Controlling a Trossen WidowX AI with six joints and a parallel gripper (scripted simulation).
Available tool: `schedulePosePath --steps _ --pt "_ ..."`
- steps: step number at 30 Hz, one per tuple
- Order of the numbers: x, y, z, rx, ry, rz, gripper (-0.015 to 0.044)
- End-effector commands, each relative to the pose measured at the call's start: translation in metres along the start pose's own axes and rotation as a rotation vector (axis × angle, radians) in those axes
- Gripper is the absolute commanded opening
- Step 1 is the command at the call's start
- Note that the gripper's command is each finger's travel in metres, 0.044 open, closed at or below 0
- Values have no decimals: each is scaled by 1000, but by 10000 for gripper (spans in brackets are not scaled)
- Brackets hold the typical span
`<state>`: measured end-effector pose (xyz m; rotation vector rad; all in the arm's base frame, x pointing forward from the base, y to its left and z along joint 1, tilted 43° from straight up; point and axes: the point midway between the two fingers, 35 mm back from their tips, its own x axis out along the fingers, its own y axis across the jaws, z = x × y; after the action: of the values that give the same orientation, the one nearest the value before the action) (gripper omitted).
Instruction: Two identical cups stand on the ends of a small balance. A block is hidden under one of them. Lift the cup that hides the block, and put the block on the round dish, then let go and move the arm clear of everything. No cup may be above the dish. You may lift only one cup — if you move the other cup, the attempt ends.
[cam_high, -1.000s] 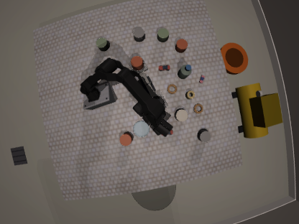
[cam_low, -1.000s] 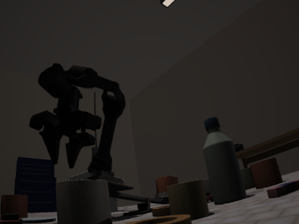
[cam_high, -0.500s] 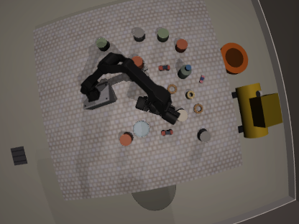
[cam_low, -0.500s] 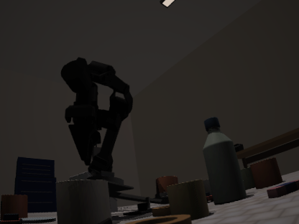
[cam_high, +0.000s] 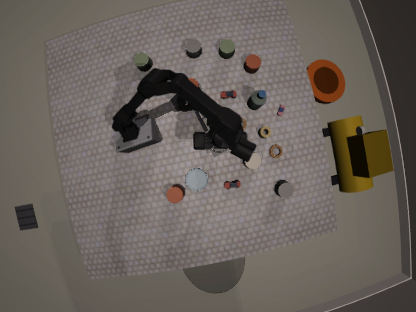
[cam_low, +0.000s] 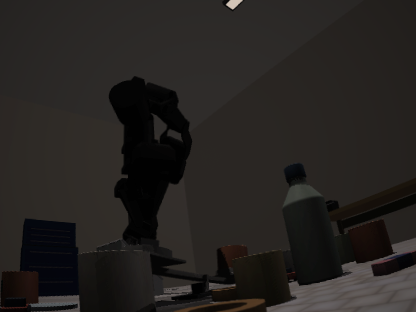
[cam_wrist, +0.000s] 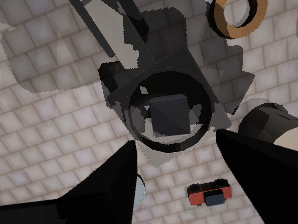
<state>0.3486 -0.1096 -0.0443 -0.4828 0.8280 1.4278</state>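
A dark block (cam_wrist: 170, 116) lies uncovered inside the round rim (cam_wrist: 170, 149) at the balance's near end. The balance beam (cam_wrist: 111, 34) runs to the other end, where an orange-red cup (cam_high: 193, 82) (cam_low: 234, 256) stands, partly behind the arm in the top view. Another orange-red cup (cam_high: 175, 194) (cam_low: 20, 287) stands on the table beside the dish. The pale blue round dish (cam_high: 196, 179) (cam_wrist: 139, 193) is empty, with no cup above it. My gripper (cam_wrist: 175, 141) (cam_high: 218, 144) is open above the near end, its fingertips on either side of the block in the wrist view, holding nothing.
A cream can (cam_high: 253, 161) (cam_wrist: 289, 137) and a toy car (cam_high: 232, 184) (cam_wrist: 210, 193) are close to the gripper. A wooden ring (cam_high: 275, 151), a yellow ring (cam_high: 265, 132), a grey can (cam_high: 284, 189) and a bottle (cam_high: 256, 100) (cam_low: 310, 235) stand or lie farther right.
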Motion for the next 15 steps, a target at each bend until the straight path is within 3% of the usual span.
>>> schedulePosePath --steps 1,15 --pt "0 -1 2 -14 -2 -9 260" --pt "26 -2 3 -15 -3 -9 260"
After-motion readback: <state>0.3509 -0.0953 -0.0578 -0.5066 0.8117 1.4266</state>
